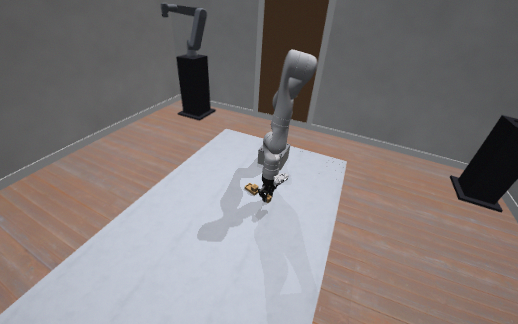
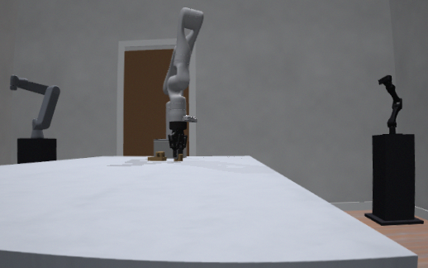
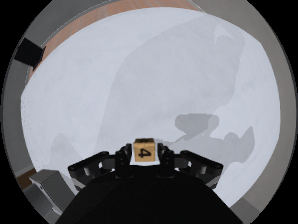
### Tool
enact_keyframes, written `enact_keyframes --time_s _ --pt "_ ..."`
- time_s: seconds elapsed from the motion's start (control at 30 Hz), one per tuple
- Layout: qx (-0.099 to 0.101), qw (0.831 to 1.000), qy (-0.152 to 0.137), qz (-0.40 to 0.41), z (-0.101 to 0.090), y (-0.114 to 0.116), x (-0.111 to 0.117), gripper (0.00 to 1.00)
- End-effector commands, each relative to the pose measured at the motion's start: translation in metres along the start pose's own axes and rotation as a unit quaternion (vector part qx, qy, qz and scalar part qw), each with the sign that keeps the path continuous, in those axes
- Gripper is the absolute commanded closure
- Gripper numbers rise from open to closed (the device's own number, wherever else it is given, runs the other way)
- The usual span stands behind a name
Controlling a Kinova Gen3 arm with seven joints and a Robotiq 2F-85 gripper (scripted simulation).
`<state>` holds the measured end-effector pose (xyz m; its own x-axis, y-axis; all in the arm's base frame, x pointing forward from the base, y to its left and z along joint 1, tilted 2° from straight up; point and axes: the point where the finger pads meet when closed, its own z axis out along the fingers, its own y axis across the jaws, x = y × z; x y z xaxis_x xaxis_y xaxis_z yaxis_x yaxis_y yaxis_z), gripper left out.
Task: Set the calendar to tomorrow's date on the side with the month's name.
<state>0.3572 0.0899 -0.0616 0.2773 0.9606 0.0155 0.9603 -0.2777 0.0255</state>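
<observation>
My gripper (image 1: 266, 195) (image 2: 178, 155) (image 3: 144, 149) points down low over the table. Its fingers stand partly open, with a thin gap on each side of a wooden cube (image 1: 268, 199) (image 2: 178, 159) (image 3: 144, 153) between them. The cube is low at the table top. The wrist view shows a black 4 turned on its side on the face toward the camera. The wooden calendar tray (image 1: 247, 188) (image 2: 151, 159) lies on the table beside the gripper, left of it in the top and exterior views. Another wooden block (image 1: 254, 187) (image 2: 160, 154) stands on it; its markings are too small to read.
The white table (image 1: 171, 250) (image 2: 183, 207) (image 3: 75, 100) carries the arm's shadow. The arm's grey base (image 3: 47, 187) is behind the gripper. Black pedestals (image 1: 194, 85) (image 2: 393, 178) with other arms stand off the table.
</observation>
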Motion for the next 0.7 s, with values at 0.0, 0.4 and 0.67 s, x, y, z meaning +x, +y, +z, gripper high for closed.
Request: enact_keyframes --time_s 0.0,0.4,0.67 --pt "-0.001 1.000 0.000 0.000 0.000 0.000 0.000 0.54" --pt "-0.001 1.000 0.000 0.000 -0.002 0.000 0.000 0.54" --pt "-0.001 1.000 0.000 0.000 -0.013 0.000 0.000 0.54"
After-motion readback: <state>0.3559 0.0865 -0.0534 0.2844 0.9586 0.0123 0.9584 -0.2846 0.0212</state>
